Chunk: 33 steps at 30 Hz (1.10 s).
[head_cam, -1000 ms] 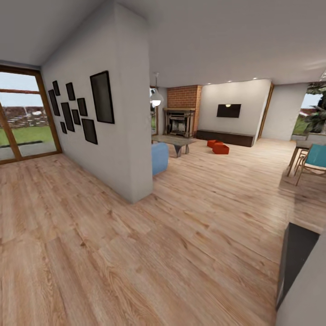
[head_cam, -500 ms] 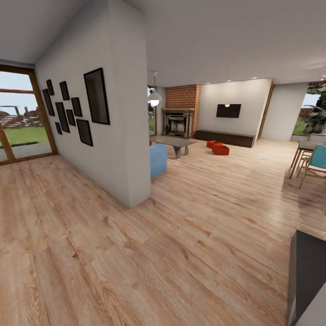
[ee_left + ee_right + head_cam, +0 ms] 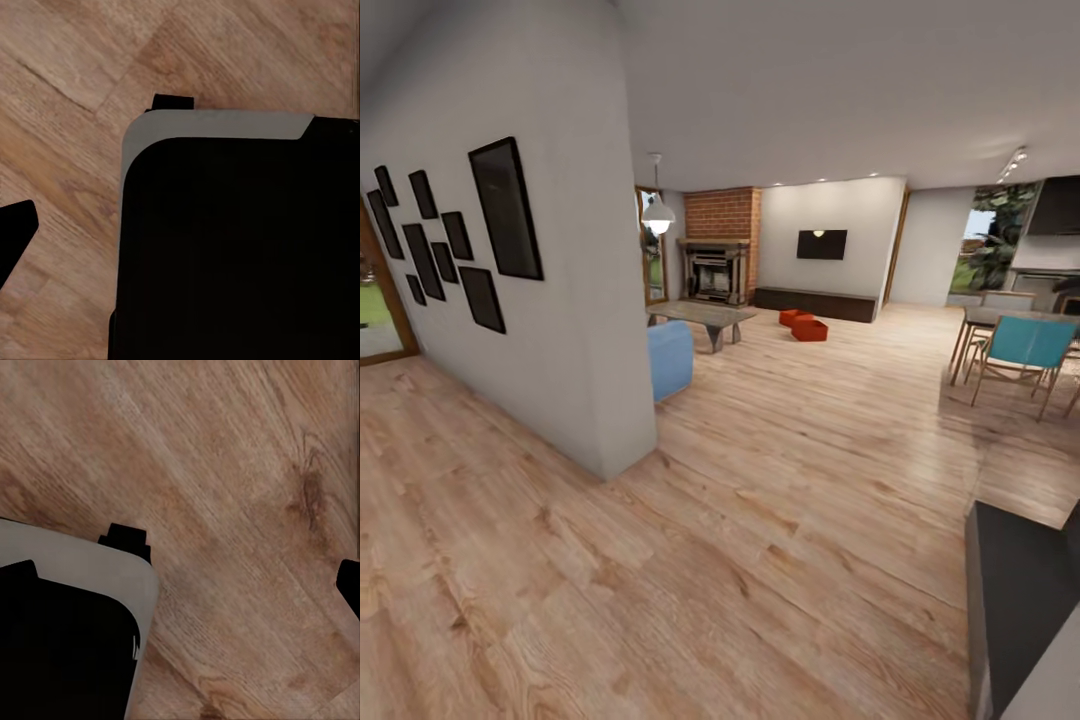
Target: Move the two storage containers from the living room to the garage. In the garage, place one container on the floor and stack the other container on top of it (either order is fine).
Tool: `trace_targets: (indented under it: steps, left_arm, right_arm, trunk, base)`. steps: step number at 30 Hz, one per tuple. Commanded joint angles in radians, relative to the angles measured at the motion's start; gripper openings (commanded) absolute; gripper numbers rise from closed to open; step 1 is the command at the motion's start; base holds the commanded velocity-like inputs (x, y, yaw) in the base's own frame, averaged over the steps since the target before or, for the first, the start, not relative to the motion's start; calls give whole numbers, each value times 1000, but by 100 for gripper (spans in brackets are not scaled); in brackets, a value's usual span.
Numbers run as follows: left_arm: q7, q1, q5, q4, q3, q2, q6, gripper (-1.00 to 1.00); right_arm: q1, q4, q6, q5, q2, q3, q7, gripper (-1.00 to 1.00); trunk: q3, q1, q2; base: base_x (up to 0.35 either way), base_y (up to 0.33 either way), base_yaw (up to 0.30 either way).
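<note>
Orange-red boxy storage containers (image 3: 803,324) sit touching on glossy wood planks (image 3: 760,480); either tool's state: cannot tell.

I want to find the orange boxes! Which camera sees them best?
The head view: the two storage containers sit far off on the wood floor, near the fireplace. The wrist views look down at floor planks and the robot's dark base instead.

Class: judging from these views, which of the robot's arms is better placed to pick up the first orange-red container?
Neither yet. The two storage containers sit far across the wood floor near the low dark cabinet, while both wrist cameras look down at floorboards beside the robot's base. It must drive closer first.
</note>
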<state>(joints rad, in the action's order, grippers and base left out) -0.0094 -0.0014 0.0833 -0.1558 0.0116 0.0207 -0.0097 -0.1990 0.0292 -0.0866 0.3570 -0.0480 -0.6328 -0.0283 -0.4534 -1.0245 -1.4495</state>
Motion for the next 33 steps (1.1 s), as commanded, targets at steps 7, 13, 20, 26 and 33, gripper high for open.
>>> trace_targets:
  steps: [7, 13, 20, 26, 33]
  left_arm:
    - [-1, 0, 9, 0, 1, 0, -1, 100]
    - [-1, 0, 9, 0, 0, 0, -1, 100]
    - [-1, 0, 9, 0, 0, 0, -1, 100]
    - [-1, 0, 9, 1, 0, 0, -1, 100]
    - [-1, 0, 9, 1, 1, 0, -1, 100]
  right_arm:
    - [-1, 3, -5, 8, 1, -8, 0, 100]
    - [-1, 3, -5, 8, 1, -8, 0, 100]
    - [-1, 3, -1, 10, 2, -8, -7, 100]
    - [-1, 3, -2, 10, 2, -8, -8, 100]
    - [-1, 3, -2, 10, 2, -8, -8, 100]
  trunk:
    - [-1, -1, 0]
    - [-1, -1, 0]
    - [-1, -1, 0]
    - [-1, -1, 0]
    - [-1, -1, 0]
  base:
    - [323, 0, -248]
    - [323, 0, -243]
    - [323, 0, -67]
    - [323, 0, -4]
    - [323, 0, 0]
